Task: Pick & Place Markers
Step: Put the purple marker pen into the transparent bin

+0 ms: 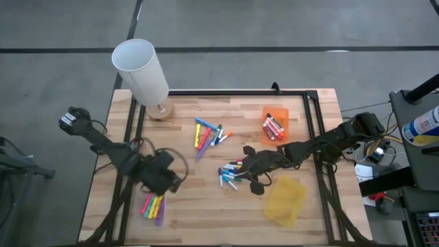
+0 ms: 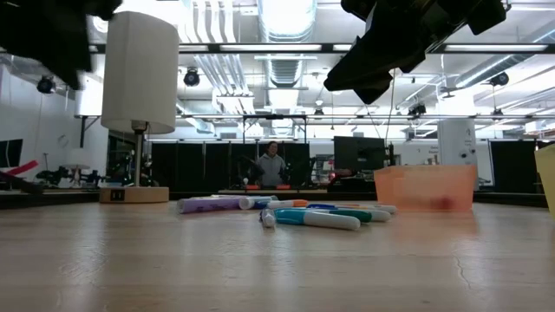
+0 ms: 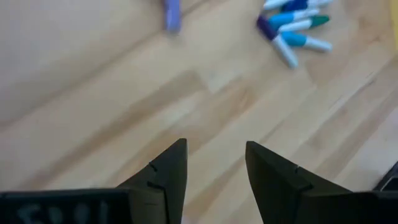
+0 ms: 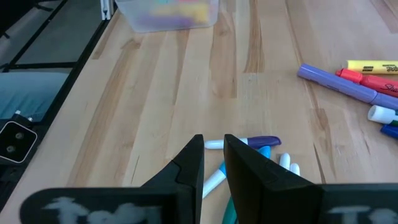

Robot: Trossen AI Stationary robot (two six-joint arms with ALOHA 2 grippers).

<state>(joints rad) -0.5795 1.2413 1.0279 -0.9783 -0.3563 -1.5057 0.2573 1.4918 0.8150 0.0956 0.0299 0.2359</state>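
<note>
Grey floor (image 1: pixel 62 41), bright ceiling lights (image 2: pixel 286 17), bg monitors (image 2: pixel 360 152).

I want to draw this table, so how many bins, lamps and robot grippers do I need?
Bins: 3 (orange bin, yellow bin, clear bin)
Lamps: 1 (lamp)
Grippers: 2 (left gripper, right gripper)
Total: 6

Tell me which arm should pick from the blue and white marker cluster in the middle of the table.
Right. The right pincer hangs directly over the cluster of blue, teal and purple plastic markers, which lie just past its fingertips in its wrist view. The left pincer, open, sits farther off, beside the clear plastic bin of yellow and pink markers.
</note>
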